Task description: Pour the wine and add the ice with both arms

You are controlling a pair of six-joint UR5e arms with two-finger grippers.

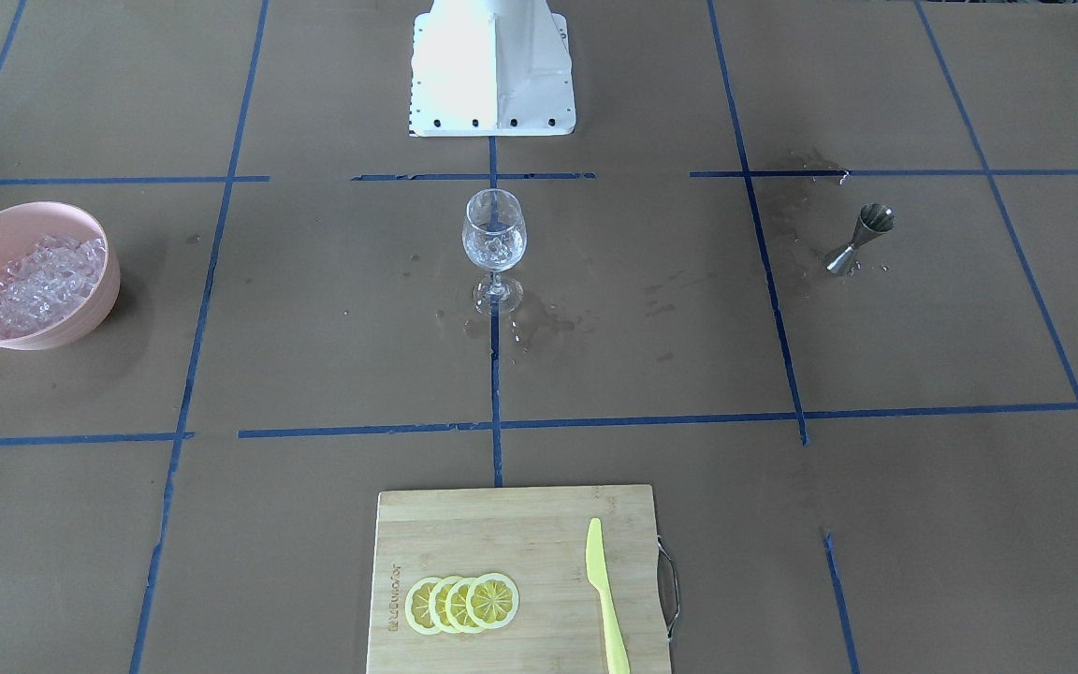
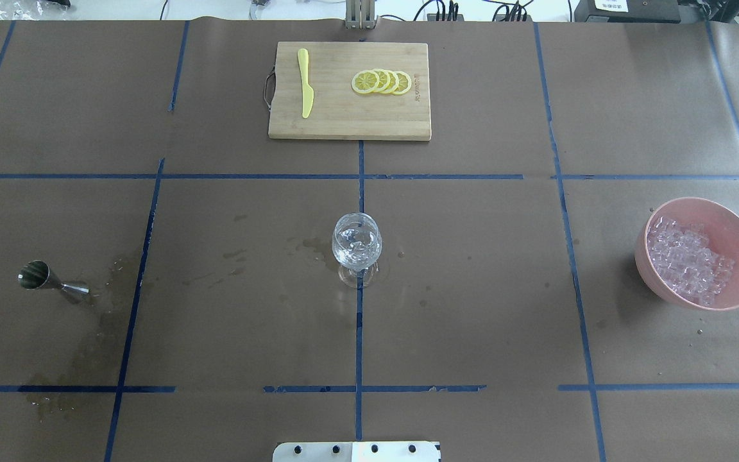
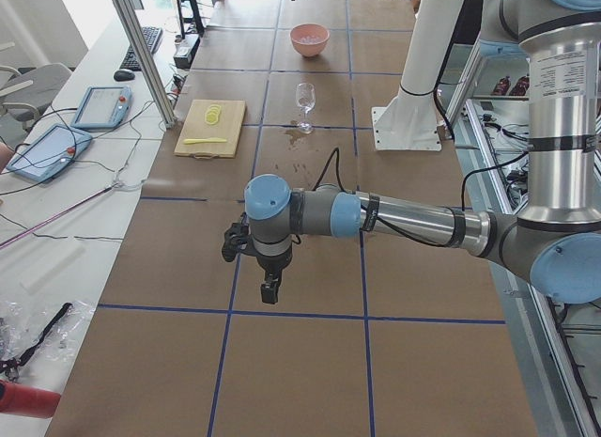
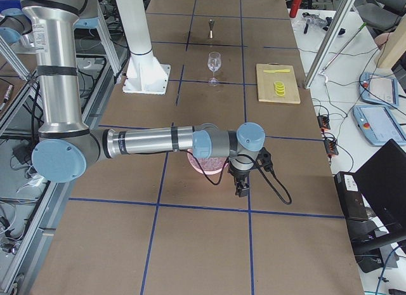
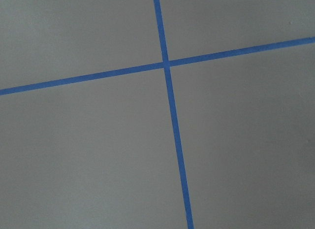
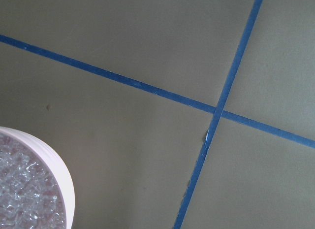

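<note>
A stemmed wine glass stands at the table's middle with clear pieces in it; it also shows in the overhead view. The ice is heaped in a pink bowl on the robot's right side. In the right wrist view the ice and bowl rim fill the lower left corner. A steel jigger stands on the robot's left side. The left gripper hangs over bare table, far from the glass. The right gripper hangs just beyond the bowl. I cannot tell whether either is open.
A wooden cutting board at the far edge from the robot carries lemon slices and a yellow knife. Wet stains lie around the glass foot and by the jigger. The white robot base stands behind the glass.
</note>
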